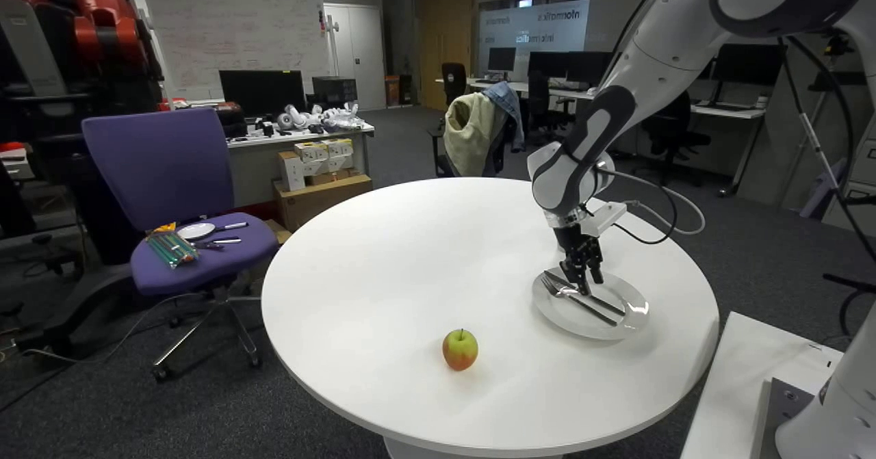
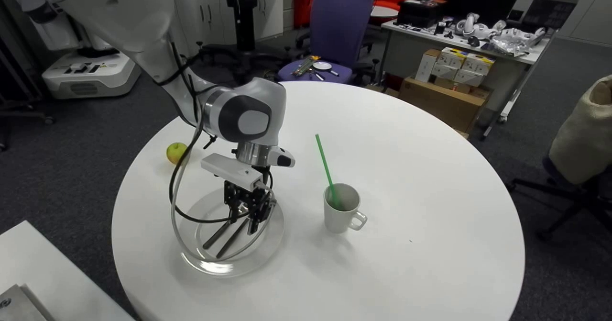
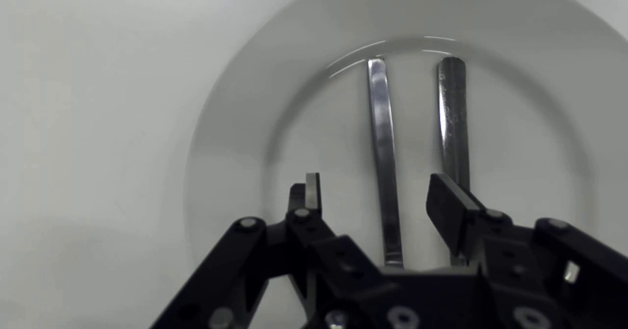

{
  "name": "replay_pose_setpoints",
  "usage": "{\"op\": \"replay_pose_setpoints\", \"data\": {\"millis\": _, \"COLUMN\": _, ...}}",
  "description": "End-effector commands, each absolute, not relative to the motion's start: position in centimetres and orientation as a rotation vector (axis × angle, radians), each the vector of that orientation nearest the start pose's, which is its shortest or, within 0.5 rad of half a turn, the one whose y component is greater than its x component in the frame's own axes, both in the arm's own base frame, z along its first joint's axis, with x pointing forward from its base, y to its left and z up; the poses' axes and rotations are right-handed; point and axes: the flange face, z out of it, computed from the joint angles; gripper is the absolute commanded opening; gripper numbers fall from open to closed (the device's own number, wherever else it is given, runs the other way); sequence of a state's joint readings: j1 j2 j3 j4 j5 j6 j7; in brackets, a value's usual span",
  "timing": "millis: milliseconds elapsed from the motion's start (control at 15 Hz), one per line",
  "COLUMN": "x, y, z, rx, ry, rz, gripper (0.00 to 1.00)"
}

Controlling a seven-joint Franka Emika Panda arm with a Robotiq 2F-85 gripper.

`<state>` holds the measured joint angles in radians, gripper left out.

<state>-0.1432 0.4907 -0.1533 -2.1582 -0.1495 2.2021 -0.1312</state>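
Knife (image 3: 385,157) and fork (image 3: 454,118) lie nearly parallel on your plate (image 3: 225,108), handle ends pointing the same way, with a bare strip between them in the wrist view. That spacing probably matters to you: it leaves room beside the slimmer handle, which you can take to be the knife's. Your gripper (image 3: 374,187) reaches down over the pair with its fingers spread and nothing pinched; the slimmer handle runs between them. The pads stand on either side of that handle, presumably so that its narrow width, not its length, lies across the gap. One finger overlaps the fork's handle in the wrist view, though you cannot tell whether they touch.

The plate rests flat on the round worktop (image 1: 383,274), near the side where the arm (image 1: 660,55) is mounted, which likely spares you a long reach. Apart from it, an apple (image 1: 460,349) sits upright in both exterior views. A mug (image 2: 337,220) stands near the plate, on the side away from the apple, in an exterior view; its wall seems to prop the green straw (image 2: 324,160) leaning out.
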Motion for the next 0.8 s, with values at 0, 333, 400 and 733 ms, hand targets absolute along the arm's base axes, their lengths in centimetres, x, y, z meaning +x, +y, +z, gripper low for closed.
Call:
{"op": "replay_pose_setpoints", "data": {"millis": 0, "x": 48.92, "y": -15.55, "z": 14.36, "rx": -3.133, "ry": 0.095, "rz": 0.677, "gripper": 0.65}}
{"op": "replay_pose_setpoints", "data": {"millis": 333, "x": 49.21, "y": -15.58, "z": 14.43, "rx": -3.139, "ry": 0.095, "rz": 0.615, "gripper": 0.69}}
{"op": "replay_pose_setpoints", "data": {"millis": 400, "x": 49.2, "y": -15.61, "z": 14.47, "rx": -3.14, "ry": 0.096, "rz": 0.61, "gripper": 0.69}}
{"op": "replay_pose_setpoints", "data": {"millis": 733, "x": 49.2, "y": -15.73, "z": 14.45, "rx": -3.137, "ry": 0.104, "rz": 0.612, "gripper": 0.58}}
